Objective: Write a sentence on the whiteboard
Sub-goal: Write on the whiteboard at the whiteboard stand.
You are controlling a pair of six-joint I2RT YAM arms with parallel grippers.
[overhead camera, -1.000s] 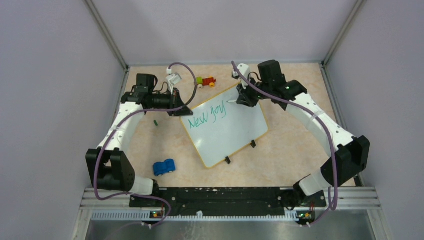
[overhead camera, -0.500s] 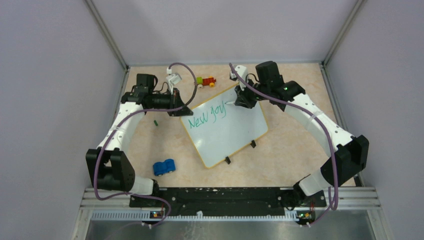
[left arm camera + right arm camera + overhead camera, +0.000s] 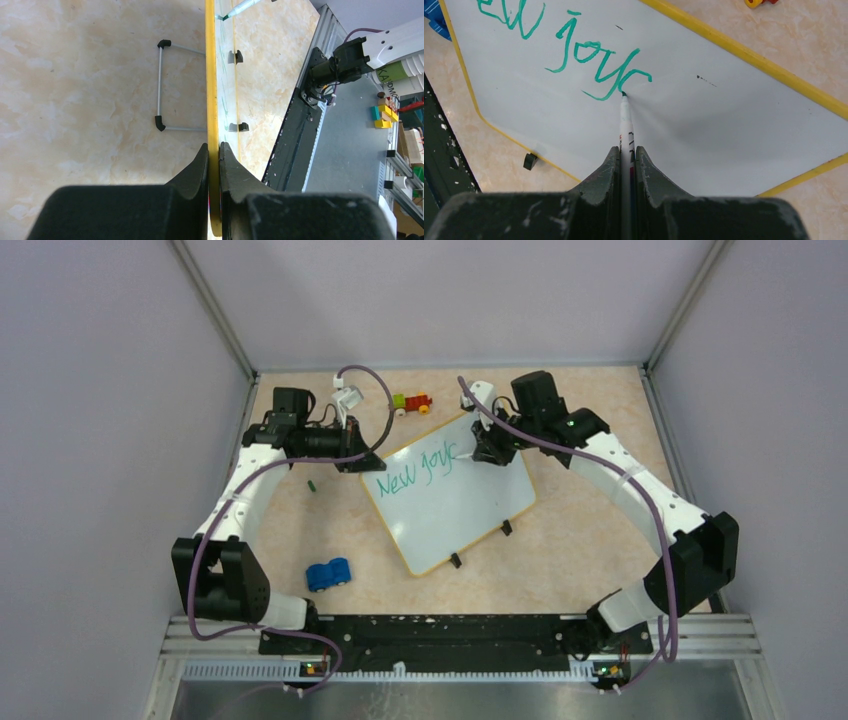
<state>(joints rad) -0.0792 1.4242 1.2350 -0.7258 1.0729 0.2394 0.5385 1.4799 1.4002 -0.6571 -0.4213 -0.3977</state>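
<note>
The whiteboard (image 3: pixel 455 505) lies tilted in the middle of the table, white with a yellow rim (image 3: pixel 212 90) and black clips (image 3: pixel 455 560) on its near edge. Green writing (image 3: pixel 415 470) reads "New joy" plus a started letter; it also shows in the right wrist view (image 3: pixel 599 65). My left gripper (image 3: pixel 213 150) is shut on the board's rim at its far-left corner (image 3: pixel 362 462). My right gripper (image 3: pixel 627 150) is shut on a white marker (image 3: pixel 625 120), whose green tip (image 3: pixel 623 93) touches the board just after the "y". The right gripper (image 3: pixel 485 447) hovers over the board's right part.
A red, yellow and green toy (image 3: pixel 412 402) lies behind the board. A blue toy car (image 3: pixel 328 573) sits at the near left. A small green cap (image 3: pixel 311 484) lies left of the board. A wire stand (image 3: pixel 165 85) shows under the board. The black base rail (image 3: pixel 440 635) runs along the front.
The right gripper has moved the marker slightly right along the top line, adding a fresh green stroke after "joy". The left arm and the board have not moved.
</note>
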